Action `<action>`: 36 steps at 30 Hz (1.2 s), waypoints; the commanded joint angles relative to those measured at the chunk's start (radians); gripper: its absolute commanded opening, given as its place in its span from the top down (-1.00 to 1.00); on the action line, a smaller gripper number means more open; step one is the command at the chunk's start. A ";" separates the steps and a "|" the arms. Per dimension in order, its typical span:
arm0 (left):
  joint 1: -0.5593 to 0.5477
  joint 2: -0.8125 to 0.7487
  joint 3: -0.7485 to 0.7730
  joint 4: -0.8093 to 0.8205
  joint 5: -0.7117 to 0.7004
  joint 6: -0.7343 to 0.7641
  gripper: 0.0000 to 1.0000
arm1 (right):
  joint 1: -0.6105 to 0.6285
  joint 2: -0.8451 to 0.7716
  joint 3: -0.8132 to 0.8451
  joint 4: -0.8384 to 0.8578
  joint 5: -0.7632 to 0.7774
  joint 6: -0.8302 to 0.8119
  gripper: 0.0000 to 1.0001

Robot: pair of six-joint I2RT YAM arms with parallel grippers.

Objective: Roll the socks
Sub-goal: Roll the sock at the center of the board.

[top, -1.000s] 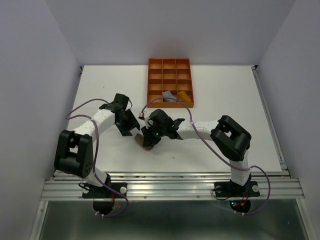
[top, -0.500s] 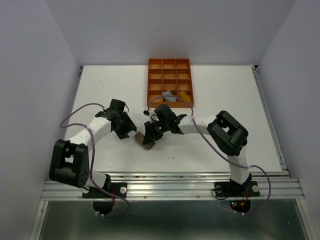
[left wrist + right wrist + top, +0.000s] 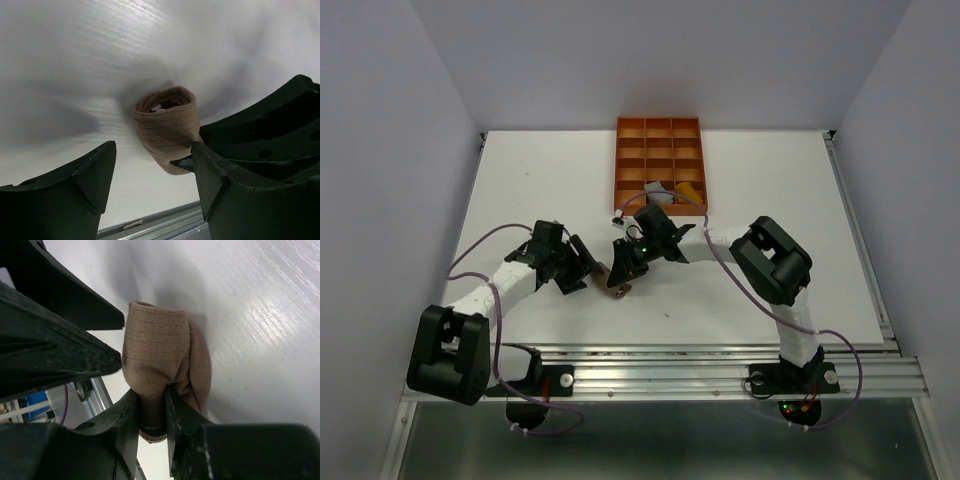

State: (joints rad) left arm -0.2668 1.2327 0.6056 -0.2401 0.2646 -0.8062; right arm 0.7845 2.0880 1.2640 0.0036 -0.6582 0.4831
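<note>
Right wrist view: right gripper (image 3: 151, 407) is clamped on the lower end of the rolled taupe-brown sock (image 3: 160, 352), with fabric pinched between both fingers. The roll is at the white table (image 3: 260, 315); contact unclear.

Left wrist view: left gripper (image 3: 152, 172) fingers are apart, flanking the roll, not squeezing it.

Top external view: the roll is front-centre between the arms. The grey sock (image 3: 655, 190) and yellow sock (image 3: 690, 192) lie in the orange tray (image 3: 660, 150).

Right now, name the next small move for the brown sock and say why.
Probably close the left gripper on the taupe-brown sock, then open the right gripper to let go of it. The sock is rolled and pinched in the right gripper, and the left gripper stands open around it.
</note>
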 commanded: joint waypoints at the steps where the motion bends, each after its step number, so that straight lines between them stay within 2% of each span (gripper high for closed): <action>1: -0.003 0.024 -0.038 0.108 0.090 0.001 -0.45 | -0.021 0.115 -0.046 -0.211 0.186 -0.031 0.99; 9: -0.026 0.070 -0.110 0.214 0.139 -0.047 -0.44 | -0.030 0.130 -0.034 -0.229 0.209 -0.017 0.98; 13: -0.034 0.097 -0.115 0.226 0.114 -0.068 -0.41 | -0.030 0.135 -0.032 -0.231 0.200 -0.017 0.97; 16: -0.063 0.132 -0.104 0.232 0.070 -0.094 -0.32 | -0.030 0.127 -0.031 -0.231 0.195 -0.029 0.92; 20: -0.097 0.175 -0.084 0.232 -0.011 -0.140 0.08 | -0.030 0.112 -0.028 -0.228 0.163 -0.060 0.87; 21: -0.104 0.185 -0.070 0.232 -0.036 -0.152 0.36 | -0.030 0.112 -0.026 -0.228 0.148 -0.078 0.85; 23: -0.123 0.212 -0.052 0.220 -0.065 -0.163 0.63 | -0.030 0.107 -0.023 -0.228 0.141 -0.090 0.81; 24: -0.147 0.221 -0.040 0.182 -0.115 -0.172 0.91 | -0.030 0.104 -0.023 -0.229 0.137 -0.098 0.77; 25: -0.161 0.232 -0.017 0.162 -0.137 -0.183 1.00 | -0.030 0.090 -0.023 -0.231 0.132 -0.115 0.72; 26: -0.172 0.253 -0.007 0.122 -0.175 -0.185 1.00 | -0.030 0.081 -0.023 -0.231 0.124 -0.129 0.54; 29: -0.193 0.293 0.023 0.065 -0.188 -0.179 1.00 | -0.030 0.006 -0.029 -0.228 0.098 -0.185 0.29; 32: -0.206 0.321 0.039 0.045 -0.192 -0.175 1.00 | -0.030 -0.086 -0.041 -0.209 0.135 -0.228 -0.07; 36: -0.226 0.347 0.057 0.032 -0.180 -0.177 1.00 | -0.021 -0.175 -0.081 -0.188 0.215 -0.267 -0.15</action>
State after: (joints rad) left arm -0.4664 1.5063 0.6914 -0.0475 0.1802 -1.0046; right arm 0.7525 1.9884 1.2369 -0.1261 -0.6014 0.3233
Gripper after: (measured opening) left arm 0.299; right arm 0.567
